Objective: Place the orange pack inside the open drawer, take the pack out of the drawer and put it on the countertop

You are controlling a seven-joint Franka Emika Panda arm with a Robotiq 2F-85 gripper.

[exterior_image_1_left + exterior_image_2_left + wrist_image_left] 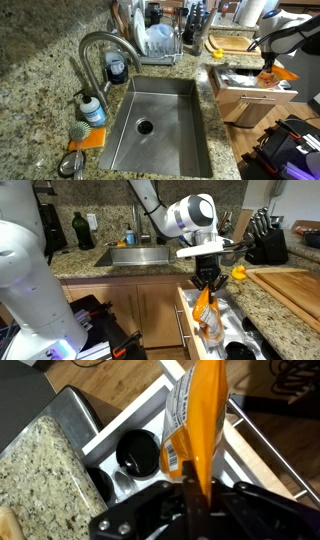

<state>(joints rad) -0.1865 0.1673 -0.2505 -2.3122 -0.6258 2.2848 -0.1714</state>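
The hand (190,488) is pressed together on the top edge of the orange pack (197,410), which hangs straight down over the open drawer (125,420). Whether its lower end touches the drawer floor cannot be told. The pack looks like a thin foil or plastic pouch: probably light, soft, crinkly and somewhat slick, so it is likely to swing and fold rather than keep its shape. The flat sealed top edge is the sensible place to hold it, and a hard pinch on the belly might crush what is inside.

In the drawer, a black round item (137,455) lies just beside the hanging pack and the drawer walls crowd in close, so the pack could catch on either. Beyond the drawer, the granite countertop (262,305) carries a cutting board (292,285), a small yellow object (238,273) and a knife block (265,242). Farthest off is the sink (140,255).
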